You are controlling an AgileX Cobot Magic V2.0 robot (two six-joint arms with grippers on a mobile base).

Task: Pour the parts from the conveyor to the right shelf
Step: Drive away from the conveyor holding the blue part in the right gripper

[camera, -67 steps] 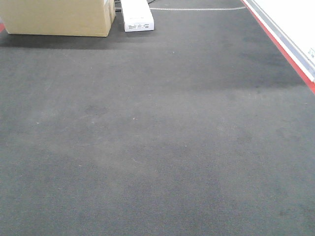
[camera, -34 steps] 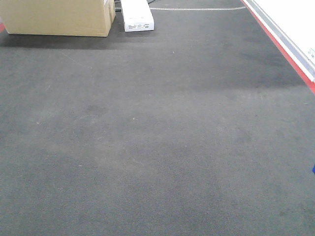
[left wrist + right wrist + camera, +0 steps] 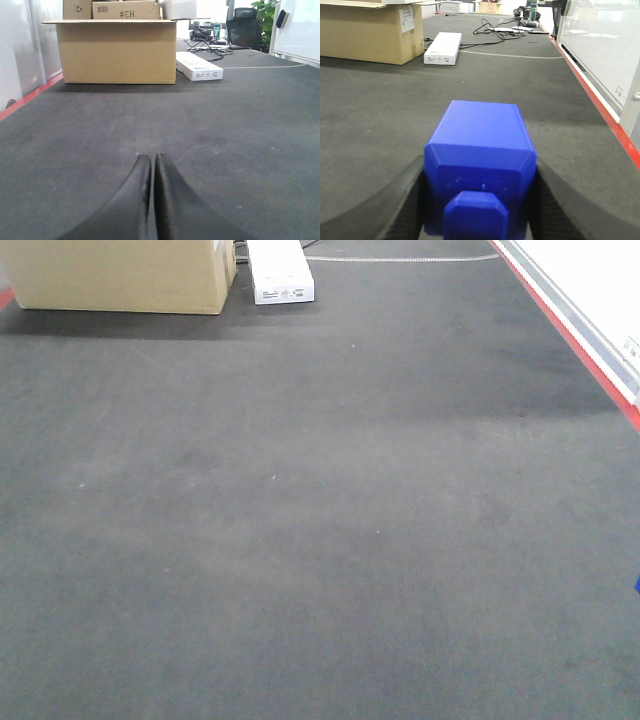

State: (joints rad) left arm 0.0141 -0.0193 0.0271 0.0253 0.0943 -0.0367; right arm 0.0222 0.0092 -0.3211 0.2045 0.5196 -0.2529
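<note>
Operator: Brick (image 3: 480, 145) location?

Spotter: Clamped in R end effector (image 3: 480, 200), one dark finger each side, touching its L and R faces. Sits over conveyor (image 3: 320, 520), right part, near red edge strip (image 3: 600, 107). Can't tell if underside touches belt.

Operator: Orientation?

Spotter: Stud end faces back toward wrist cam, flat end points far down belt. Approx. cube, so no clear long axis. If any, it runs near-to-far, in line w/ the fingers.

Operator: L arm?

Spotter: L end effector (image 3: 151, 170) clenched, tips pressed together, nothing between them, well above belt. No brick in its view. R arm has it, so R does the carry.

Operator: Shelf?

Spotter: Not in any view. Judgement only: prob. off to right, past red strip, so next move likely needs a swing right w/ firm grip, tipping only once over a bin. Exact direction can't be told.

Operator: Counts?

Spotter: Bricks 1. Open cardboard box (image 3: 117, 52) 1, far left, w/ at least 2 more cartons (image 3: 125, 9) behind it. Flat white box (image 3: 280, 275) 1, just right of it. Cable tangle (image 3: 492, 31) 1, far end. Bins 0 seen.
</note>
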